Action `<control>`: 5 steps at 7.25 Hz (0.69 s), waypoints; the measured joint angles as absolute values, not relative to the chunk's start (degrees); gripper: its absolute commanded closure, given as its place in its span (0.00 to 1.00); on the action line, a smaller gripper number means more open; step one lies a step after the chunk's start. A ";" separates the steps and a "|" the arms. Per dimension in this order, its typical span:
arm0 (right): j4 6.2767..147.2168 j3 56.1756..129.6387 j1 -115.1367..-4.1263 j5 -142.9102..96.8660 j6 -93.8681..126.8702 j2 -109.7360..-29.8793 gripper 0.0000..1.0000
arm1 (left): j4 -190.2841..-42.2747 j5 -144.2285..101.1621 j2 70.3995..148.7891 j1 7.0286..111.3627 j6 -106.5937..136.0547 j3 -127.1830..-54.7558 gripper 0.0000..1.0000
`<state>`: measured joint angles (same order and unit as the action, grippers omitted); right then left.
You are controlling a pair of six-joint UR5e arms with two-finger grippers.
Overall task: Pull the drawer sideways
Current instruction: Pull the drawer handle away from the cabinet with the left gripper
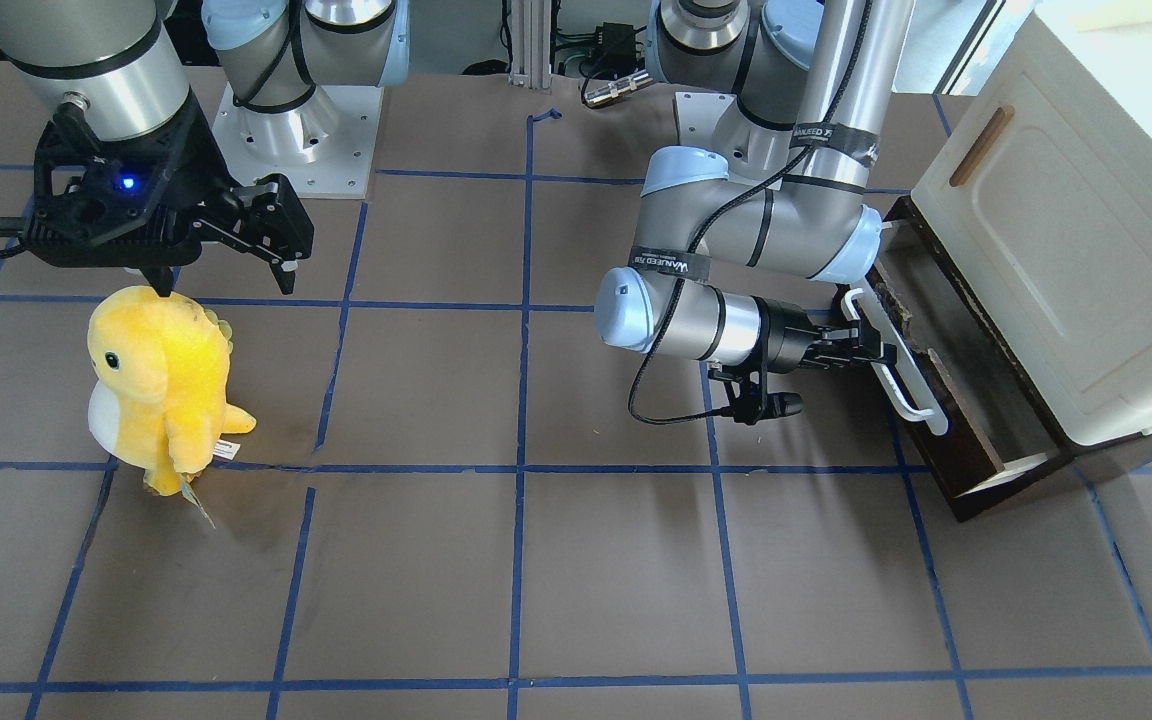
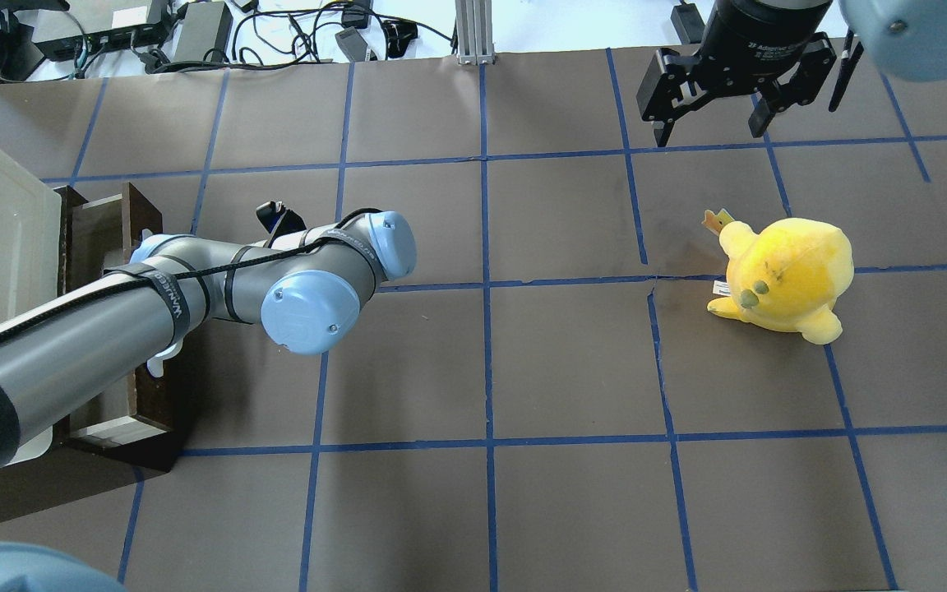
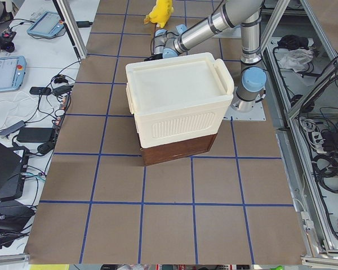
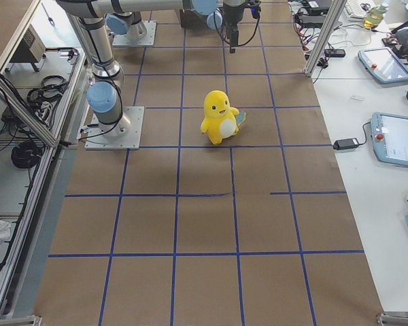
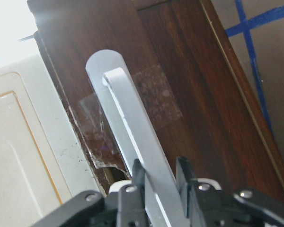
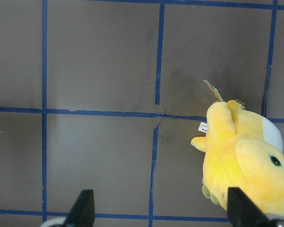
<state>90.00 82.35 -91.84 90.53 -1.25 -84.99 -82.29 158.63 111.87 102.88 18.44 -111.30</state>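
You have the left gripper [image 5: 158, 171] right at the drawer [image 1: 973, 395], its two fingers pinched closed on either side of the white bar handle [image 5: 132, 127], partway along the bar rather than at its end. Behind the handle you see the drawer's dark brown front, with a patch of clear tape stuck on it. The drawer itself sits at the base of the cream-white cabinet [image 1: 1086, 250] and stands partly out of it, so its grey-brown floor and one pale side wall are open to view from above. The cabinet's small brown door handle [image 1: 981, 146] lies above the drawer, well clear of the gripper. Far across the table [image 1: 616, 570] from the drawer, a yellow plush toy [image 1: 161, 385] stands upright on the blue tape grid. Near the toy, the right gripper [image 2: 709, 127] hangs above the table with its fingers spread wide and nothing between them.
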 measured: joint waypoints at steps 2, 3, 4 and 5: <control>90.00 82.36 -91.85 90.53 -1.25 -84.99 0.00 | -82.35 157.76 111.76 103.93 18.42 -111.13 0.68; 90.00 82.35 -91.85 90.53 -1.24 -84.99 0.00 | -82.35 157.36 111.67 104.09 18.39 -110.98 0.68; 90.00 82.35 -91.85 90.53 -1.23 -84.99 0.00 | -82.35 156.68 111.55 104.26 18.35 -110.75 0.68; 90.00 82.35 -91.84 90.53 -1.23 -84.99 0.00 | -82.35 156.03 111.46 104.47 18.31 -110.56 0.67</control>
